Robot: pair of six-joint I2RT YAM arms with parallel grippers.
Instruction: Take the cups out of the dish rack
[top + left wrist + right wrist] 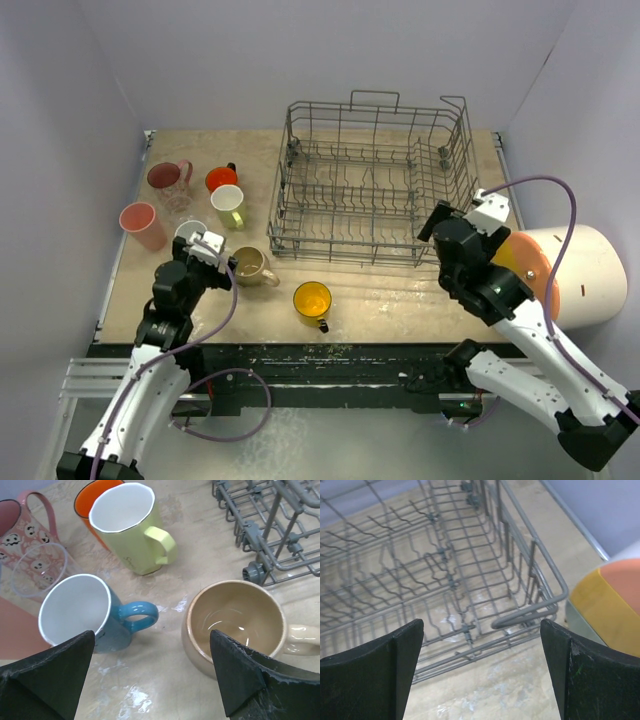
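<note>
Clustering by the table's (400, 290) left edge, the cups (229, 206) stand upright outside the rack (345, 255), with the left gripper (151, 650) open above the blue mug (80, 612) and beige mug (232, 620), and a yellow mug (312, 300) alone near the front edge. The rack sits toward the back edge, and the right gripper (481, 630) hangs open over its front right corner, beside the white cylinder (600, 270) at the right edge.

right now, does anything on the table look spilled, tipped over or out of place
Nothing is tipped: the cups all stand upright. Two oddities: shiny, wet-looking smears on the table near the yellow cup, and a big white cylinder lying on its side at the right edge.
</note>
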